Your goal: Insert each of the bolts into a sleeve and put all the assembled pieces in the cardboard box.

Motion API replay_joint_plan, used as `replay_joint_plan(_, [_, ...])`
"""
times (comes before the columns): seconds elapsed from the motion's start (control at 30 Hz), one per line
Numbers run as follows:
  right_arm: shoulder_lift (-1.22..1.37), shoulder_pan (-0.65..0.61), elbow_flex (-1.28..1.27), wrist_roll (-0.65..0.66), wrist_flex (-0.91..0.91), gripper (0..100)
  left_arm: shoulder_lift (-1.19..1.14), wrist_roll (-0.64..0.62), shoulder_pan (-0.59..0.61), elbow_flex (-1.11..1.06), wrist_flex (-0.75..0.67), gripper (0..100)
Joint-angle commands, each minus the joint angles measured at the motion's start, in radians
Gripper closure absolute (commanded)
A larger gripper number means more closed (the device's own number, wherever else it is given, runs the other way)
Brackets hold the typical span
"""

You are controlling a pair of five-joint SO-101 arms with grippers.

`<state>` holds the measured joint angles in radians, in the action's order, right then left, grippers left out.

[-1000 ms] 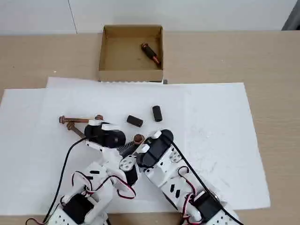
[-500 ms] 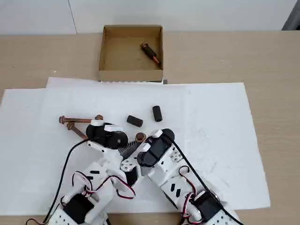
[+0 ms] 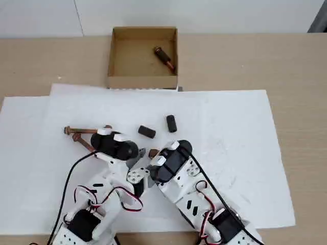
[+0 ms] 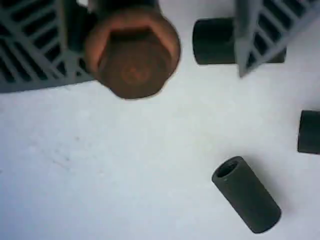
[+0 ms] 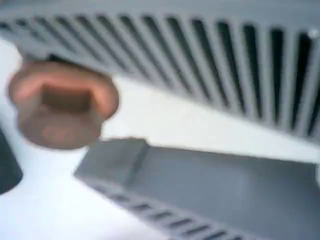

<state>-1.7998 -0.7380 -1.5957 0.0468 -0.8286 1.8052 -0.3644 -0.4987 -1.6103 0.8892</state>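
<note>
Left gripper (image 4: pixel 167 72) hangs wide open just right of two spare bolts (image 3: pixel 84 131) on the white paper (image 3: pixel 240 132). Its fingers (image 4: pixel 35 45) are well apart with bare sheet between them. One looks to brush the raised bolt (image 4: pixel 132 52), but you have no hold on it from this side. That bolt sits between your two arms, its hexagonal head turned up toward both wrist cameras, likely so the shank points down for fitting. Something dark behind the head may be a sleeve already on it, though you cannot tell. Right gripper (image 5: pixel 55 107), jaws narrowed to a slim wedge, appears to pinch the bolt just under its head. A loose sleeve (image 3: pixel 146 131) and, right of it, a second sleeve (image 3: pixel 170 123) lie just beyond, handy for the next fit. Far off, the cardboard box (image 3: pixel 143 81) holds one finished piece (image 3: pixel 164 57).
</note>
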Motion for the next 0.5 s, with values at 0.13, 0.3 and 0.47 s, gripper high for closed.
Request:
replay_joint_plan(0.13, [-0.013, 0.002, 0.048, -0.005, 0.025, 99.5, 0.009, 0.008, 0.008, 0.205, 0.083, 80])
replay_joint_plan(0.3, [-0.013, 0.028, 0.049, -0.006, 0.025, 99.5, 0.006, 0.011, 0.083, 0.298, 0.107, 80])
replay_joint_plan(0.47, [-0.013, 0.130, 0.049, -0.008, 0.025, 99.5, 0.008, 0.101, 0.265, 0.325, 0.110, 94])
